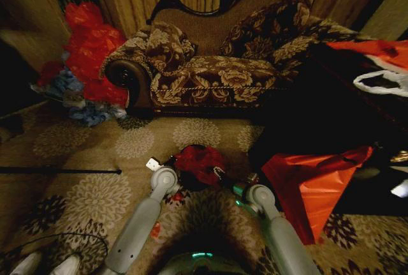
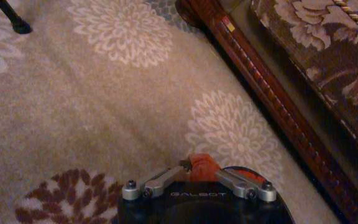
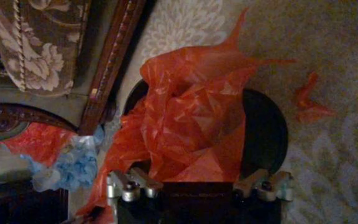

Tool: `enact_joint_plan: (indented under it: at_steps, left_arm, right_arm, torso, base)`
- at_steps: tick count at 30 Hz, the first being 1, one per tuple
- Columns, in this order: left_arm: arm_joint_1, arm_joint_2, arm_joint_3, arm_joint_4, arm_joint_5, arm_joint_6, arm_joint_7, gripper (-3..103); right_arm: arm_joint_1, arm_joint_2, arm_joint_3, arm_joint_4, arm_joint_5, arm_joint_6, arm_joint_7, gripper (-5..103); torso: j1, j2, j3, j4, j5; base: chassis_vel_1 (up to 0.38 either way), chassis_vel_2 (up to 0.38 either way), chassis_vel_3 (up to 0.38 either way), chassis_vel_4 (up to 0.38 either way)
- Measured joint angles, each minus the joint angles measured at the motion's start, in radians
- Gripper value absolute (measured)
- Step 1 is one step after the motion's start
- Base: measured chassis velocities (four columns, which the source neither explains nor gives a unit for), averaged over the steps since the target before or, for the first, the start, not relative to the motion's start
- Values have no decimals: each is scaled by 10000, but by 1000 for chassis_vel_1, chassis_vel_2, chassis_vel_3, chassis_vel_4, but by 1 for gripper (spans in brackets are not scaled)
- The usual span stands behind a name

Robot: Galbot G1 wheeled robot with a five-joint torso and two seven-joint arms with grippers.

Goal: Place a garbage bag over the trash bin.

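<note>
While both arms are reaching down to the patterned carpet (image 1: 95, 154):
Bag: thin shiny red plastic garbage bag (image 3: 191, 126) is lying crumpled over the small round black trash bin (image 3: 266, 130).
Left gripper (image 2: 195, 173): fingers are pinching a red bag edge.
Right gripper (image 3: 197, 179): fingers are spreading wide around the film.

My two arms are pale grey-green tubes with rounded elbow joints, rising from a torso top with a green light. My left gripper (image 2: 197, 175) has silver linkage fingers with dark screws on a black housing lettered GALBOT. My right gripper (image 3: 197, 179) is built alike.
</note>
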Motion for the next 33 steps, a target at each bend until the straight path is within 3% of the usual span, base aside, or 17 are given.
enact_joint_plan:
  at_steps: [10, 15, 22, 26, 29, 33]
  left_arm:
    - [47, -61, 3, 17, 77, -20, 160, 0]
    - [60, -87, 5, 22, 82, -23, 187, 0]
    - [76, -169, 24, 20, 138, -29, 269, 0]
    - [127, -192, 23, 5, 170, -30, 361, 0]
    - [157, -199, 21, -5, 184, -32, 411, 0]
    - [165, -232, 22, -6, 187, -34, 464, 0]
  right_arm:
    - [-115, -154, -99, 207, -300, -122, -491, 60]
    - [-160, -154, -215, 247, -437, -146, -754, 51]
    - [-272, -158, -281, 287, -1047, -164, -1233, 28]
    - [-328, -262, -200, 424, -1292, -123, -1545, 20]
    - [-369, -268, -110, 518, -1144, -43, -1715, 12]
    - [-455, -139, 180, 712, 56, 40, -1847, 2]
  torso:
    - [0, 0, 0, -1, 0]
    - [0, 0, 0, 0, 0]
    - [-1, 0, 0, 0, 2]
    - [0, 0, 0, -1, 1]
    - [0, 0, 0, -1, 1]
    - [-1, 0, 0, 0, 1]
  base:
    - [0, 0, 0, 0]
    - [0, 0, 0, 0]
    - [0, 0, 0, 0]
    - [0, 0, 0, 0]
    - [0, 0, 0, 0]
    - [0, 0, 0, 0]
